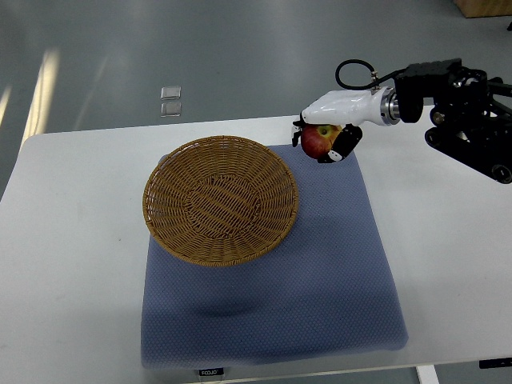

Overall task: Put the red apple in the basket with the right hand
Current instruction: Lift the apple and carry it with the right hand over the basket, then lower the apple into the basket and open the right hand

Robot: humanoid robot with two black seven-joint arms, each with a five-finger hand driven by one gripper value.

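A red apple [318, 142] with a yellowish patch is held at the far right corner of the blue mat. My right hand [326, 136] comes in from the right edge, white-shelled with dark fingers curled around the apple. The round wicker basket [220, 199] sits on the mat's left half, to the left of the hand and a little nearer, with nothing inside. The apple is just beyond the basket's far right rim, apart from it. Whether the apple touches the mat is unclear.
A blue textured mat [320, 272] covers the middle of the white table [72, 240]. The right arm's black joints [472, 120] hang over the table's far right. Grey floor lies beyond the far edge, with a small clear object [170, 101] on it.
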